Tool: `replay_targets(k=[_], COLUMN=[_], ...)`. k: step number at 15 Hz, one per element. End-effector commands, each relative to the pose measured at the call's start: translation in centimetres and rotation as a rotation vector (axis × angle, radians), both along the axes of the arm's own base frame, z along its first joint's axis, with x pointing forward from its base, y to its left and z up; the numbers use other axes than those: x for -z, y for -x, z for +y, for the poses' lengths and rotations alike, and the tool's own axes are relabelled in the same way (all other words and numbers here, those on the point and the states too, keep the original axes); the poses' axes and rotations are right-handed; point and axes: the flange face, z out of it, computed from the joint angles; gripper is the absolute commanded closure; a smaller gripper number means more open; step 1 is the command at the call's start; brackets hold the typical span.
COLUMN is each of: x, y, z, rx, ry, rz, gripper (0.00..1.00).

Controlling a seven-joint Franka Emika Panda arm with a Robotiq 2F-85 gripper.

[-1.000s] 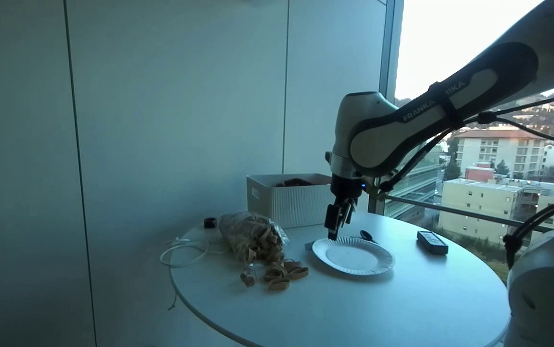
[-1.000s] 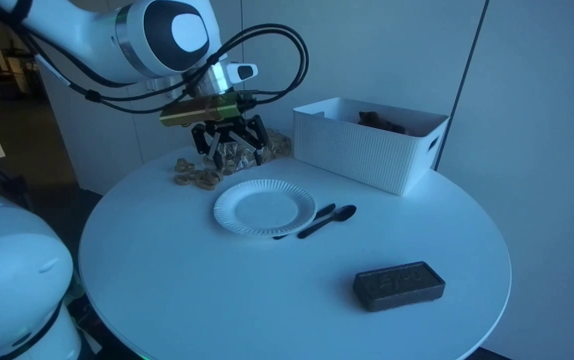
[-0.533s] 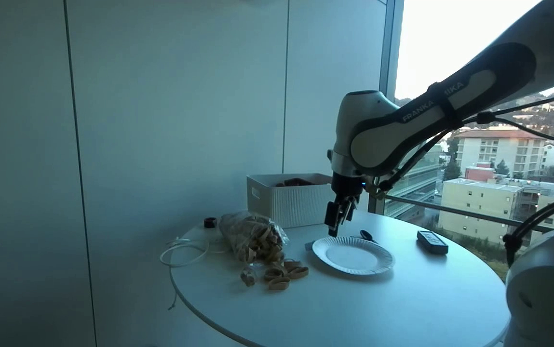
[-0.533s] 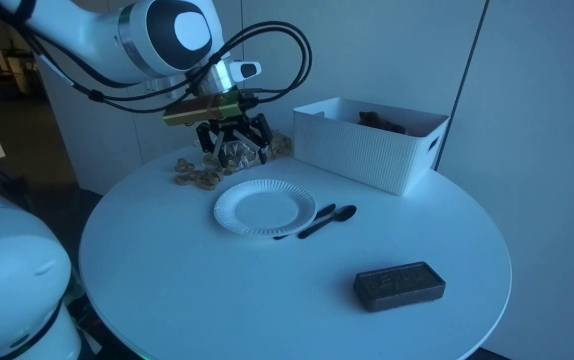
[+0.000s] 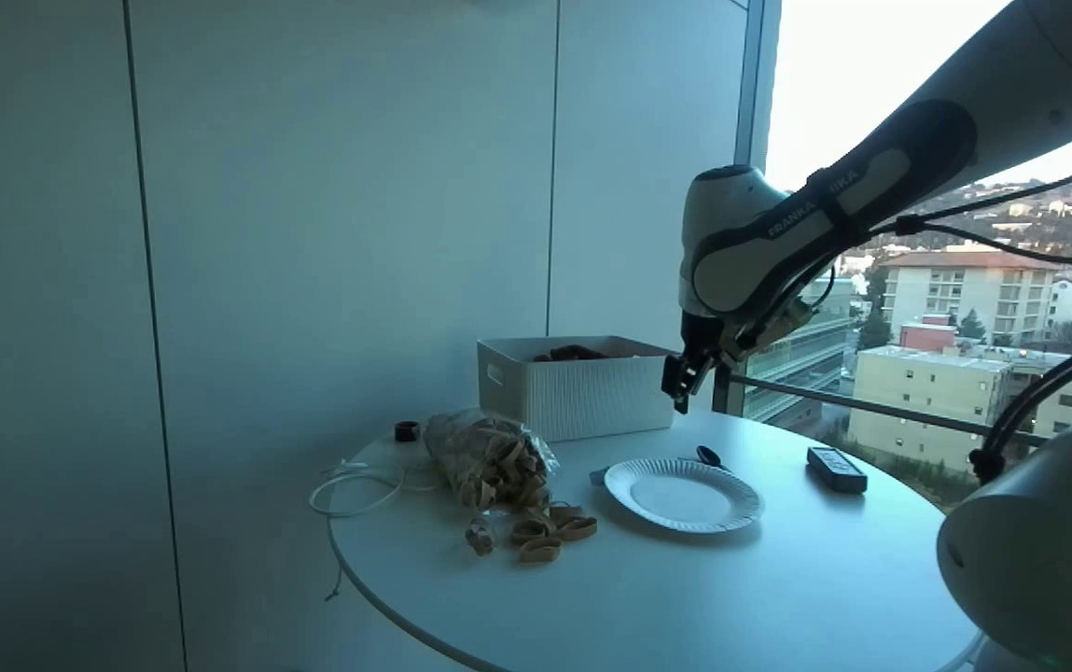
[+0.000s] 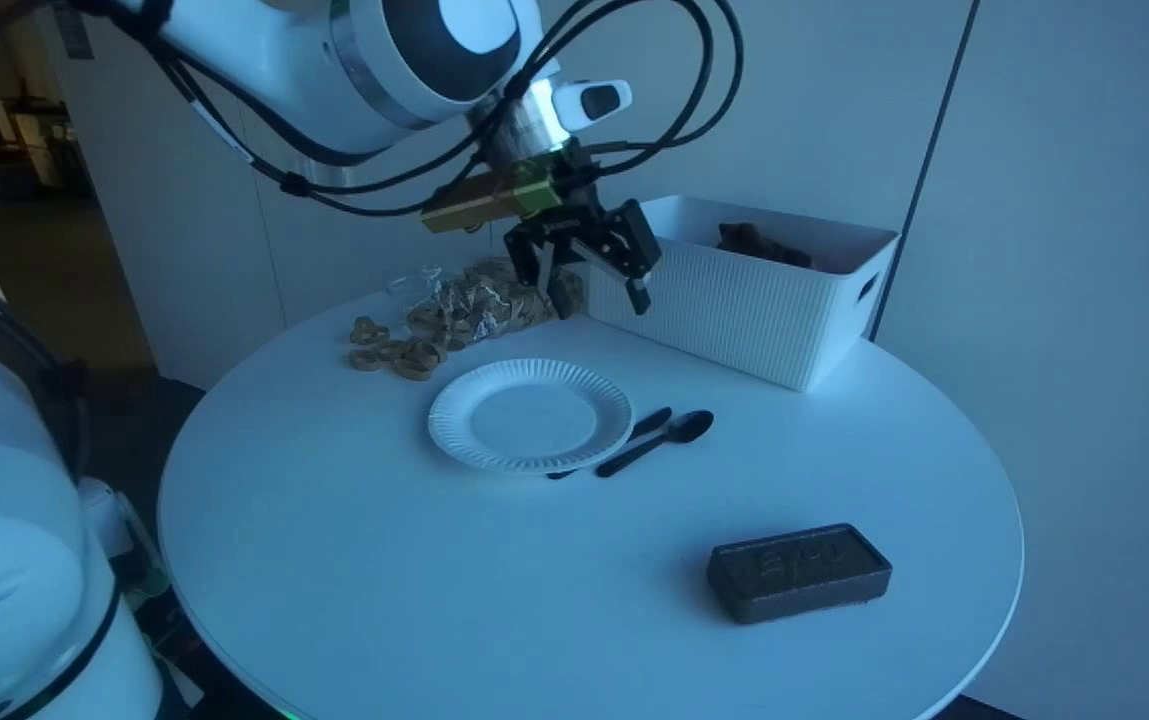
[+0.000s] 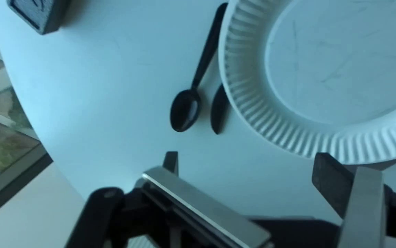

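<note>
My gripper (image 6: 601,302) hangs open above the table, in front of the white ribbed box (image 6: 724,310), holding nothing. In the wrist view the gripper (image 7: 247,162) has its fingers wide apart, only bare tabletop showing between them. A white paper plate (image 7: 322,69) lies just beyond the right fingertip. Beside its rim rest a black spoon (image 7: 185,109) and a black knife (image 7: 219,109), the knife partly hidden under the plate. A flat grey piece (image 5: 598,476) peeks out from the plate's far edge in an exterior view. Something dark brown (image 6: 759,243) sits inside the box.
A clear bag of brown pieces (image 5: 494,457) lies near the box, with several loose brown rings (image 5: 540,549) by it. A dark block (image 6: 799,572) stands near the table's edge. A white cord (image 5: 358,513) and a small black ring (image 5: 407,431) lie at the far side.
The arm has lifted from above the plate's edge and swung toward the box, with the gripper now tilted. Jaws have stayed open. The plate, cutlery and other objects have not moved.
</note>
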Motion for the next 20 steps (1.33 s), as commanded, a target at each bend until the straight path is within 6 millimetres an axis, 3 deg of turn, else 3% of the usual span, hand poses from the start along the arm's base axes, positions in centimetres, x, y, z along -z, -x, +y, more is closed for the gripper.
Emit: replay_targets(k=[1, 8, 13, 20], x=[1.5, 4.4, 5.3, 7.5], y=[-1.3, -2.2, -3.5, -5.2], z=[-4.0, -9.4, -10.2, -11.5], rx=[0.137, 0.256, 0.250, 0.235], ry=[-0.018, -0.182, -0.300, -0.253], rz=[0.035, 0.054, 0.031, 0.043], gripper=[0.00, 0.00, 0.00, 0.00])
